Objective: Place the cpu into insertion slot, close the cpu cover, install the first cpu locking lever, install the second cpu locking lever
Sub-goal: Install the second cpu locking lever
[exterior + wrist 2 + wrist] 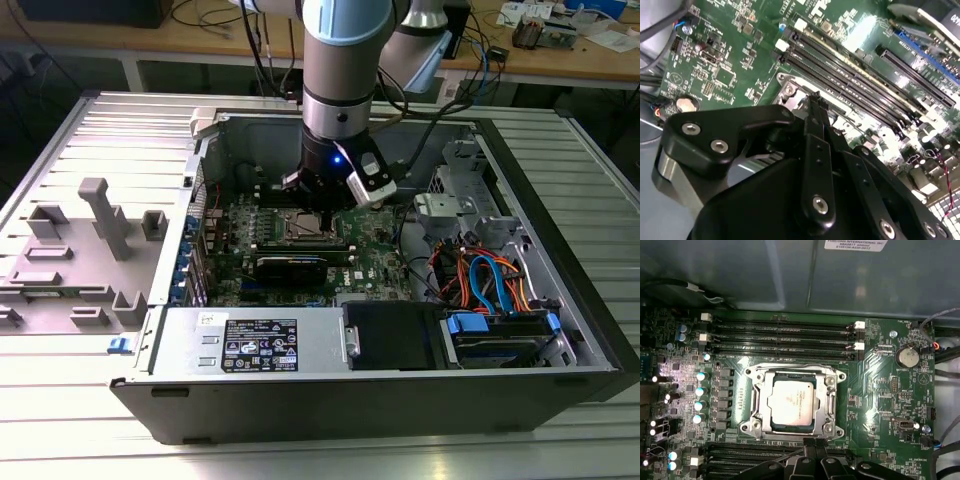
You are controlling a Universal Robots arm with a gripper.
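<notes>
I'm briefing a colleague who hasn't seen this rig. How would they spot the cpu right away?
Look inside the open computer case at the green motherboard. Between its two banks of long black memory slots sits a square metal-framed socket, and the cpu lies in it. It is flat, square and silvery-grey, unlike the small round coin battery nearby.

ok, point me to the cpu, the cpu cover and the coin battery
cpu [791,401], first wrist view, middle of its metal top.
cpu cover [828,401], first wrist view, frame strip beside the chip.
coin battery [906,357], first wrist view, centre of its round face.
</notes>
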